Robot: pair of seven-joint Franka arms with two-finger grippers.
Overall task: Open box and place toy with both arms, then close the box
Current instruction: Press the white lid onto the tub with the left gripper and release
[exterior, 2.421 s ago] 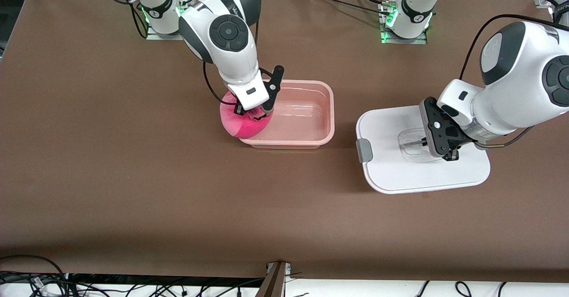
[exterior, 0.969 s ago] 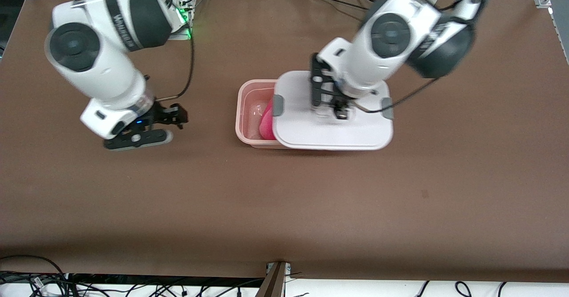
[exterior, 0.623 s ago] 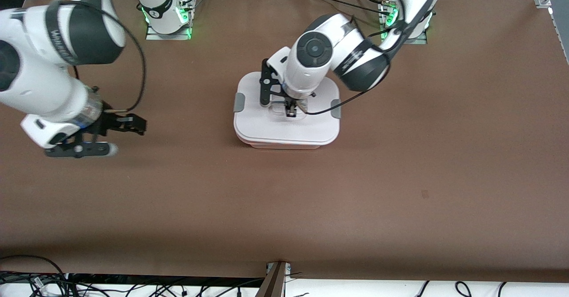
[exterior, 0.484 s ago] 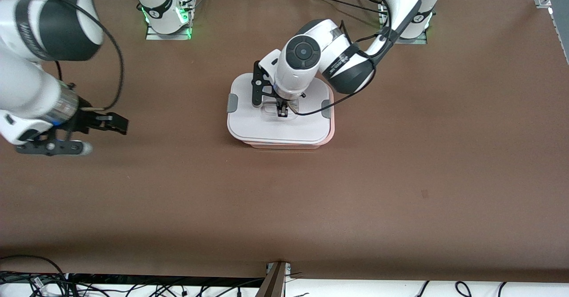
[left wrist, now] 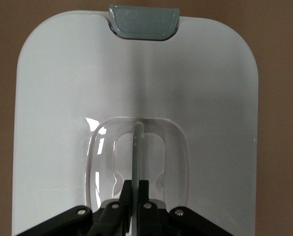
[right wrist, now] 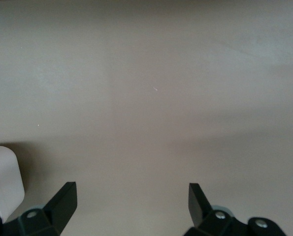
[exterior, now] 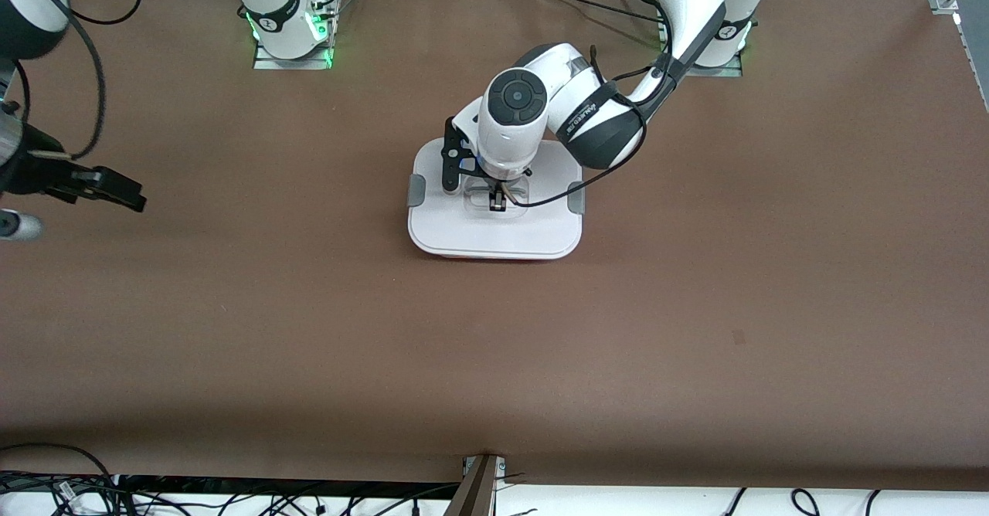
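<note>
The box stands mid-table with its white lid lying on the pink tub, of which only a thin edge shows. The grey clips stick out at both ends; one shows in the left wrist view. My left gripper is shut on the clear top handle, with its jaws pinching the handle's thin bar. My right gripper is open and empty over bare table at the right arm's end, also seen in its wrist view. The toy is hidden.
The brown table is bare around the box. A corner of the box shows at the edge of the right wrist view. Cables and the arm bases line the table's edge farthest from the front camera.
My left gripper has carried the lid from the table over the tub and set it down squarely on it. My right gripper let go of the toy and has swung away, open, toward its end.
</note>
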